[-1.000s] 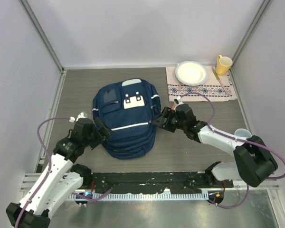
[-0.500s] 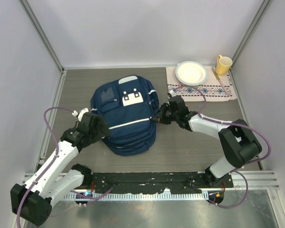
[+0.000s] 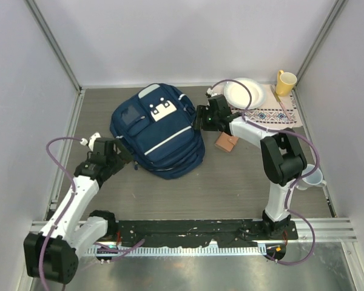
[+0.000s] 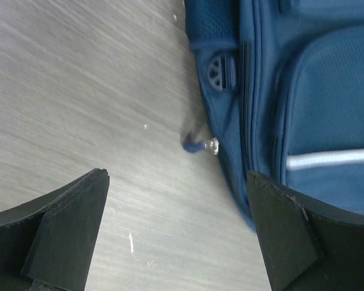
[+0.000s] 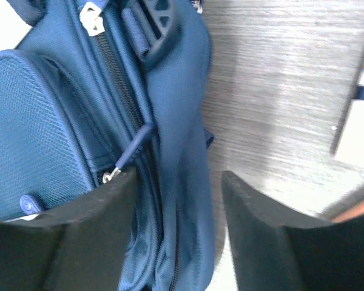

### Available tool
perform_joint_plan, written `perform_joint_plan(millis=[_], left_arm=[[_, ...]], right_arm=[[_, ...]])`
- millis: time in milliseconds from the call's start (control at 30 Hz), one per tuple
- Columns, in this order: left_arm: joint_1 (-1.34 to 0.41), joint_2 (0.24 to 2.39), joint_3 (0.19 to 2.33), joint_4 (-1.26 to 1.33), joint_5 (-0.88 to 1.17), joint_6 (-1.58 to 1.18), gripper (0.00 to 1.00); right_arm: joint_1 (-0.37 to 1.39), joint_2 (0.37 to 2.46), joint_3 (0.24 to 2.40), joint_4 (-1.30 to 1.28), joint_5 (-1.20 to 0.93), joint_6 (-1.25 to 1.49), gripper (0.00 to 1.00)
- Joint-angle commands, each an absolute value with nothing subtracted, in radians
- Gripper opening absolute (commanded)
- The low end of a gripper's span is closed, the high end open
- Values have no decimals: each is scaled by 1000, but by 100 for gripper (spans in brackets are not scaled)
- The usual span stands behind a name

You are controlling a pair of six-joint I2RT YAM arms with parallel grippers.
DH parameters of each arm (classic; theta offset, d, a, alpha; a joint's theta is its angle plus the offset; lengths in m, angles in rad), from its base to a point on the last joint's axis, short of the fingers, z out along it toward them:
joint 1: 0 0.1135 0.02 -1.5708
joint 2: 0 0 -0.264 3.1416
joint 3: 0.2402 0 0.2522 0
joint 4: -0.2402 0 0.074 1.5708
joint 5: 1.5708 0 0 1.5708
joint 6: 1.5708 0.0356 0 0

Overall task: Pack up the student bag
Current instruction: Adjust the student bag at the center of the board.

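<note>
the student bag (image 3: 158,130) lay apparently zipped on the table (image 3: 242,182), nothing packed yet, we judged; left gripper (image 4: 177,177) gaped wide, empty, right gripper (image 5: 179,176) half open astride its edge, empty

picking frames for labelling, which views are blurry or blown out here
Top external: sharp, evenly lit, soft shadows. Left wrist: motion-smeared, the zipper pull streaked beside the student bag. Right wrist: soft throughout, glare washing out the table on the right.
</note>
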State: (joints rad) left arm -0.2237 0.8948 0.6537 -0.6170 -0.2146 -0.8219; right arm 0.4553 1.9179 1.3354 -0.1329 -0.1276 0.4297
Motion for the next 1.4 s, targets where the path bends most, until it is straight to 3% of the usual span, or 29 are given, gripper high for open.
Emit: perform_joint_plan(millis=[0, 67, 233, 467, 500, 600, 733, 900, 967, 1033, 1167, 1367], left_arm=[[-91, 966, 641, -390, -68, -796, 100], [-54, 1028, 635, -295, -42, -793, 100], [-5, 1170, 617, -99, 29, -836, 99], [41, 1278, 566, 78, 26, -897, 84], [41, 1290, 563, 83, 15, -897, 78], [45, 1333, 546, 149, 8, -911, 75], [48, 1411, 538, 254, 24, -939, 60], [48, 1483, 526, 325, 20, -965, 49], [48, 1503, 529, 330, 32, -966, 37], [48, 1509, 526, 324, 26, -971, 31], [46, 1479, 488, 308, 50, -983, 0], [23, 1292, 346, 241, 92, -1049, 0]], right_arm=[[454, 1762, 1264, -83, -46, 440, 70], [454, 1700, 1189, -63, -35, 475, 77], [454, 1502, 1010, -8, -112, 566, 77], [466, 1302, 858, 43, -184, 683, 77], [471, 1289, 845, 46, -192, 705, 77], [491, 1258, 798, 67, -222, 739, 77], [520, 1272, 750, 112, -242, 798, 76], [532, 1325, 736, 130, -235, 839, 76], [532, 1345, 736, 140, -227, 860, 76], [532, 1394, 755, 135, -229, 868, 76], [532, 1506, 791, 147, -215, 905, 75], [532, 1696, 905, 195, -227, 908, 75]])
